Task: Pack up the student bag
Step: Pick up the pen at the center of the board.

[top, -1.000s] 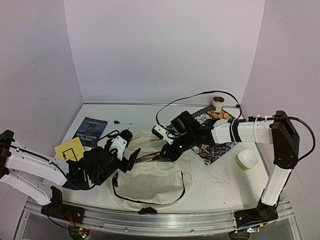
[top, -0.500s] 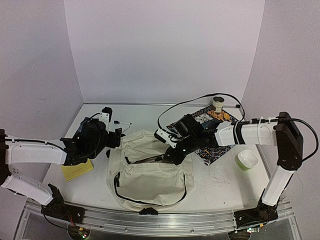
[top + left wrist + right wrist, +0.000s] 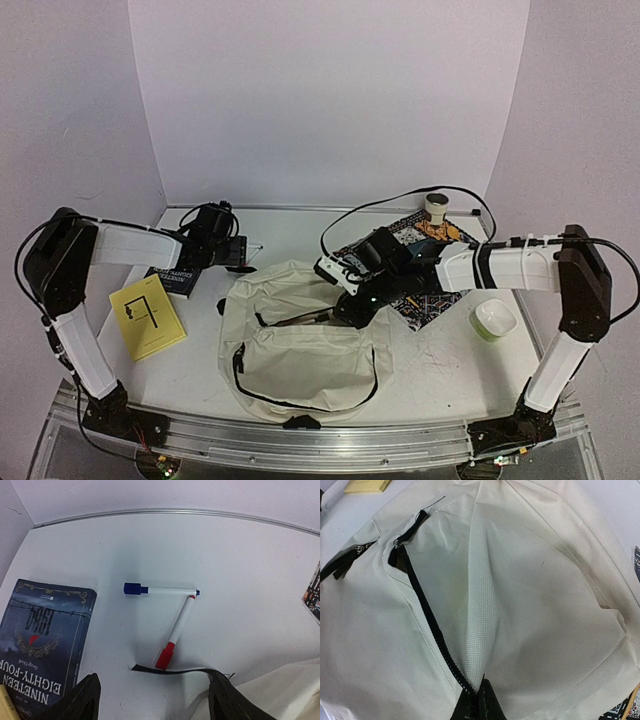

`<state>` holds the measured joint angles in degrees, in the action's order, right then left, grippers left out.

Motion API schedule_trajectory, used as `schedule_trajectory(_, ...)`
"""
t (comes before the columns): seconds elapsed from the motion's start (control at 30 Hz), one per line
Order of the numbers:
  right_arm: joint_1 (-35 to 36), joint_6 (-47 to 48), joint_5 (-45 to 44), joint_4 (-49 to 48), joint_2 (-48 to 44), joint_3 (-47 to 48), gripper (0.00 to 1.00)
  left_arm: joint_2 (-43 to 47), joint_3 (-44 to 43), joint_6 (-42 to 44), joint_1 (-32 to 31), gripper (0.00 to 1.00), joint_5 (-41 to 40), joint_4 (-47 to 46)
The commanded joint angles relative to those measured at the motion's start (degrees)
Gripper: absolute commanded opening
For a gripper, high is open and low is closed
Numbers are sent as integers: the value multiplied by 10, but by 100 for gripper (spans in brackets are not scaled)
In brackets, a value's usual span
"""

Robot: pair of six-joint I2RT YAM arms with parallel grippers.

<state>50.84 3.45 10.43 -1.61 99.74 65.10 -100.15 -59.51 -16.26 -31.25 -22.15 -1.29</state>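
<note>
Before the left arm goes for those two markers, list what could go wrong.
The red-capped marker touches the blue-capped marker at their ends; the open left claw closing on one may flick the other away.
The student bag's black strap end lies right by the red one's cap and could get pinched too.
The right claw is shut on bag fabric by the zipper; a slip may let the opening sag.

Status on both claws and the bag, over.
Copy: left claw open, facing blue marker and red marker. Then right claw shut on bag by its zipper. Black strap end beside red marker.
</note>
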Motion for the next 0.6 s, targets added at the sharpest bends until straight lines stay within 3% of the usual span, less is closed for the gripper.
schedule_trajectory(0.0, -3, 8, 25, 29, -3, 2, 0, -70, -86, 29, 16, 76, 67, 24)
schedule_trajectory(0.33, -3, -4, 32, 45, 24, 22, 0, -220, -235, 69, 35, 71, 84, 71)
schedule_trajectory(0.57, -2, -7, 39, 53, 36, 34, 0, -280, -294, 83, 56, 56, 97, 102)
